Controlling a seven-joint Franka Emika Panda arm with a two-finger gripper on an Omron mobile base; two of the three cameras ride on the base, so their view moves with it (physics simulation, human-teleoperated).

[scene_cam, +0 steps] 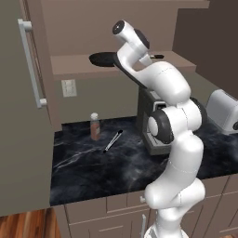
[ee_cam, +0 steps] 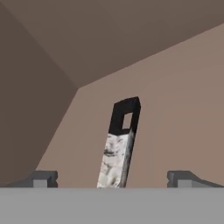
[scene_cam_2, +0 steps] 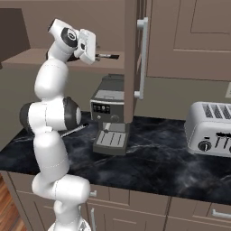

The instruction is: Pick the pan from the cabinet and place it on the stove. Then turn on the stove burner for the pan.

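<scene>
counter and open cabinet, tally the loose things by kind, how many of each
pans: 1, the pan on the cabinet shelf
coffee machines: 1, the coffee machine
toasters: 1, the toaster
bottles: 1, the bottle
utensils: 1, the thin utensil lying on the counter
total: 5

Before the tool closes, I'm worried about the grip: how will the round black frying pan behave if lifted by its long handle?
The round black frying pan looks rigid. Held at the handle's end, its bowl would likely sag downward. The thin handle may twist between the tool tips.
</scene>
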